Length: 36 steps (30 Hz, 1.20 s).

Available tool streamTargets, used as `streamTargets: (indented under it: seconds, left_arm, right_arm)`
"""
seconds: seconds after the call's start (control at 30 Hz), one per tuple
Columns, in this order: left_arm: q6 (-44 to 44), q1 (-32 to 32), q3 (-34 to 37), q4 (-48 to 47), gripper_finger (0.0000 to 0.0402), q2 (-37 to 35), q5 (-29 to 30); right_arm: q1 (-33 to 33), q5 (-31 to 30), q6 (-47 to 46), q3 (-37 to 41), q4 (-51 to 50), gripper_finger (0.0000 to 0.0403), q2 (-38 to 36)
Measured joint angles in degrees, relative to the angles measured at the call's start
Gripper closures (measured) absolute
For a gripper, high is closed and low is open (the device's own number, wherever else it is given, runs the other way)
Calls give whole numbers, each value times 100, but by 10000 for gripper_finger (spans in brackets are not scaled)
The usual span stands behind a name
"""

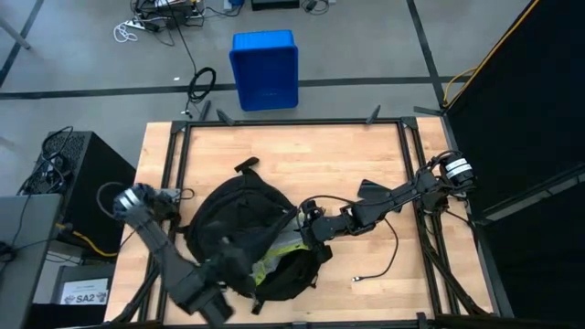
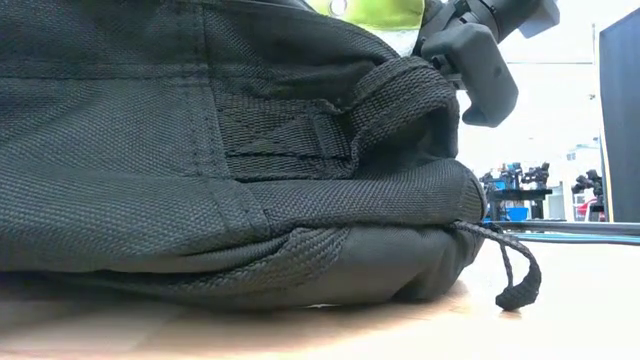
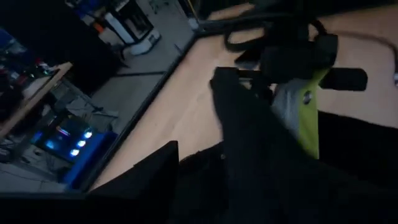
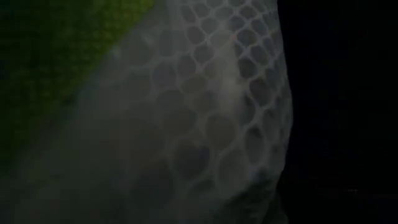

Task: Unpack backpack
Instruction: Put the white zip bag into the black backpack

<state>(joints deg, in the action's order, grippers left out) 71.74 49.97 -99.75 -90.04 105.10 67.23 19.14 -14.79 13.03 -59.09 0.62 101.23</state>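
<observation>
The black backpack (image 1: 239,228) lies flat on the wooden table, and its side wall (image 2: 200,150) fills the low view. A yellow-green and white mesh item (image 1: 274,256) sticks out of the backpack's opening on the near right. My right gripper (image 1: 306,224) reaches in from the table's right and is shut on this item. My left gripper (image 1: 219,279) is blurred and open over the backpack's near left edge; I cannot tell whether it touches the fabric. My right gripper comes slanting down from the table's right and is shut on the yellow-green item at its white mesh part (image 4: 211,124). Its own body (image 3: 298,62) hides the fingertips. The item (image 3: 308,121) runs from the gripper down into the backpack's opening.
A blue plastic bin (image 1: 265,68) stands on the floor beyond the table's far edge. A thin black cable (image 1: 379,265) lies on the bare wood right of the backpack. A cord pull (image 2: 515,285) hangs from the backpack's end. Black frame rails (image 1: 411,164) edge the table.
</observation>
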Motion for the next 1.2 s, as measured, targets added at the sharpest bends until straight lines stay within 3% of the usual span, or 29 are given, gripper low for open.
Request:
streamTargets:
  seconds: [0.13, 0.27, 0.63, 0.83, 1.2]
  left_arm:
    - [1265, 298, 1152, 392, 183, -529, -238]
    - [805, 352, 1648, 1670, 183, -645, -462]
    - [-977, 120, 1789, 3302, 183, -654, -1447]
    - [-1679, 152, 1128, 3371, 183, -757, -1651]
    - [-1459, 103, 1129, 3599, 183, -412, -2169]
  right_arm:
    - [0, -1, 34, 0, 4, 388, 0]
    - [0, 0, 55, 0, 19, 388, 0]
    - [-10, 169, 5, 0, 172, 388, 0]
    - [-9, 199, -17, 0, 188, 388, 0]
    - [-11, 254, -14, 0, 210, 388, 0]
